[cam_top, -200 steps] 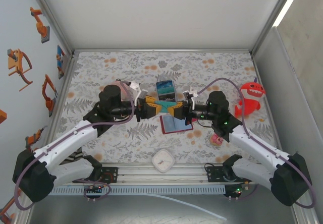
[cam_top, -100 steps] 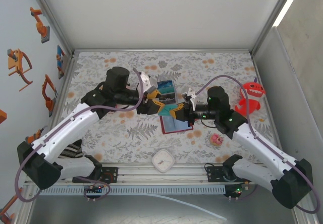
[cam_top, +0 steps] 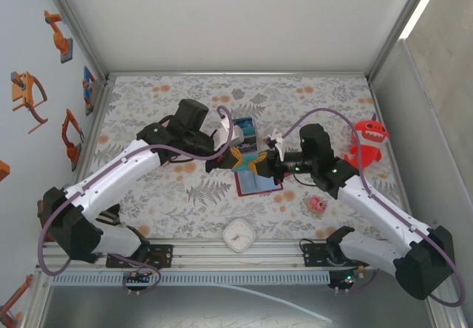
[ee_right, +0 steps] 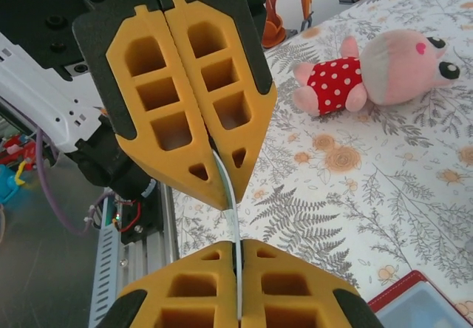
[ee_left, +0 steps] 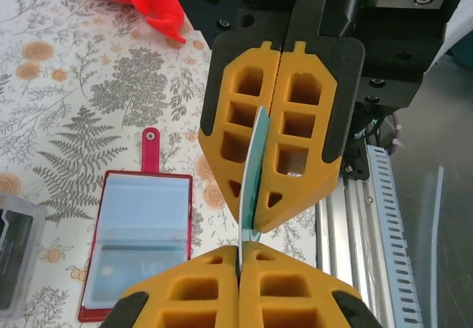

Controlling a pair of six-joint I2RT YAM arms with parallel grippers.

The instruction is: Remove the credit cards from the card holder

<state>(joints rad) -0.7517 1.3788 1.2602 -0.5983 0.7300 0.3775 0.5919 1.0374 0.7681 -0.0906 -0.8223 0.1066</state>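
Two grippers, the left gripper (ee_left: 239, 250) and the right gripper (ee_right: 238, 248), are each clamped shut on opposite ends of one teal credit card (ee_left: 255, 158) above the card holder (ee_left: 144, 202), which lies open beneath, apparently for a hand-over.

My 2 arms meet tip to tip over the middle of the table. My left arm (cam_top: 118, 173) is bent at the elbow and angles in from the left, and my right arm (cam_top: 377, 210) angles in from the right. My left gripper (cam_top: 224, 159) and right gripper (cam_top: 260, 165) face each other, nearly touching. Both have their jaws pressed together on 1 thin credit card (ee_left: 253, 165) between them.
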